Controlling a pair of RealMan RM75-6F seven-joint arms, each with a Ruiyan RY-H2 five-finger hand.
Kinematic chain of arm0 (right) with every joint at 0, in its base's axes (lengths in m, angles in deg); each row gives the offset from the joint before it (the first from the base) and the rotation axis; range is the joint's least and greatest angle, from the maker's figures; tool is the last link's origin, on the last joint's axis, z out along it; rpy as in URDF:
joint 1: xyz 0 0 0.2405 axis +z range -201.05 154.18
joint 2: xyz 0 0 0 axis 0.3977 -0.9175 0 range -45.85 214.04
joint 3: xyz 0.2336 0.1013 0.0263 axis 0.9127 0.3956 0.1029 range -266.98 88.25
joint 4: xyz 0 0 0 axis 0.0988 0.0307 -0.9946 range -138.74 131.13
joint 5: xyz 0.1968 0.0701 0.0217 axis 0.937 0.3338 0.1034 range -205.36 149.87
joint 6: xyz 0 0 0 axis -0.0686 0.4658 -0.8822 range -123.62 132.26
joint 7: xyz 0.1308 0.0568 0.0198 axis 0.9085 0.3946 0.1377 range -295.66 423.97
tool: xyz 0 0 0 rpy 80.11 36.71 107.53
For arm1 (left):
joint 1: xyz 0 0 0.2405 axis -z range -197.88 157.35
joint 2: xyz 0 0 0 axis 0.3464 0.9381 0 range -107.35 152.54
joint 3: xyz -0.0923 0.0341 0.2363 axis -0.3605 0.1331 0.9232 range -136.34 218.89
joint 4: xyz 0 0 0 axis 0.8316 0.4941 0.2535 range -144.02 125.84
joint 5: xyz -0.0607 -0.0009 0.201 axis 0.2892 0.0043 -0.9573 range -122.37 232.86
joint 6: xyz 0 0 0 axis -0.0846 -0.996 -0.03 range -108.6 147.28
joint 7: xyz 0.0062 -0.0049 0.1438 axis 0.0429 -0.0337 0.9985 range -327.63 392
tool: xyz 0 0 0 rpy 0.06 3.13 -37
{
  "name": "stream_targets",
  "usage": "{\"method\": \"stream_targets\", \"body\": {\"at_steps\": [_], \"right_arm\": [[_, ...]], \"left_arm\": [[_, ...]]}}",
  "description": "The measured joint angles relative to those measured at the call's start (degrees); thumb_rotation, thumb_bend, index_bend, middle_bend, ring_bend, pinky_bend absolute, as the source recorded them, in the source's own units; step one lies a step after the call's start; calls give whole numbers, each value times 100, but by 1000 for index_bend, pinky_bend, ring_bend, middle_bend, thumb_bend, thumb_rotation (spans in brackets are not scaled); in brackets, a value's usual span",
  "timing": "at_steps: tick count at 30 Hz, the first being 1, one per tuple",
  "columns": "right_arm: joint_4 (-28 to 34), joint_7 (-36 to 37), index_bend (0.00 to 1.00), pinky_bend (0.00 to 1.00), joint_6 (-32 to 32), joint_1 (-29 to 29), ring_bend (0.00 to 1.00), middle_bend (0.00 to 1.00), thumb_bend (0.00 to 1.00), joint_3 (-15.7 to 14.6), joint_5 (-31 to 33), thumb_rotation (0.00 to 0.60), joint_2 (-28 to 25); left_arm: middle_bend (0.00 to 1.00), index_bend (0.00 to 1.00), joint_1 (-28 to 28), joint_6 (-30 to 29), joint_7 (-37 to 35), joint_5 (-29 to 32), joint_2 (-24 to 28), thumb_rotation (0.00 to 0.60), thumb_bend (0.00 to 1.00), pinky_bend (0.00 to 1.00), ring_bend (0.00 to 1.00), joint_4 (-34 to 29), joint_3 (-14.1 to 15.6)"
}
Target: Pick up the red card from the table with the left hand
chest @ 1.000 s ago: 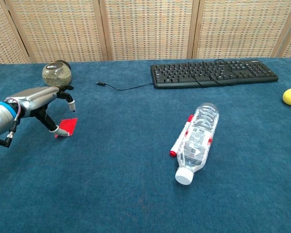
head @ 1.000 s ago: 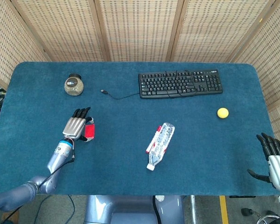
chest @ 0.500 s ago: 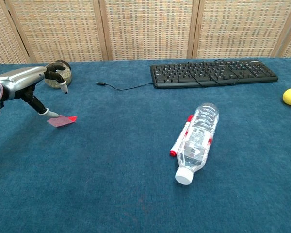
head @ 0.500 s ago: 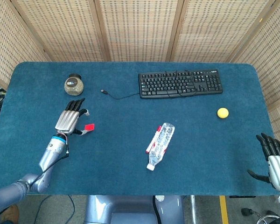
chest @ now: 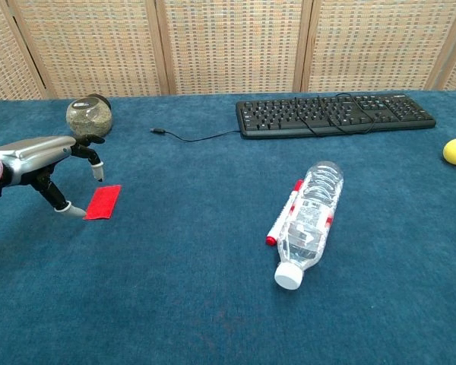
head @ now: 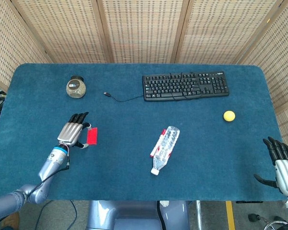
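Silver, your left hand (chest: 42, 156) is resting unclenched, thumb tip beside the red card (chest: 103, 201), now lying flat after being lifted. Only the head view is showing your right hand (head: 281, 160), fingers spread, holding nothing.

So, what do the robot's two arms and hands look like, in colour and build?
The left hand has a silver metal back and black fingers with pale tips. A blue ring sits at its wrist, and a thin dark cable runs beside the smooth silver-grey left forearm. The right hand has black fingers on a white body that carries a small teal mark.
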Motion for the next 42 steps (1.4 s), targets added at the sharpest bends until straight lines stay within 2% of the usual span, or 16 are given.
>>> {"method": "stream_targets", "body": {"at_steps": [10,42], "right_arm": [[-3,21,0,0,-1,0,0,0,0,2,2,600,-3],[-18,60,0,0,22,6,0,0,0,3,25,600,-14]], "left_arm": [[0,457,11,12,10,-53,-140,600,149,0,0,151,64],[0,469,148,173,126,151,-489,600,175,0,0,484,-43]]}}
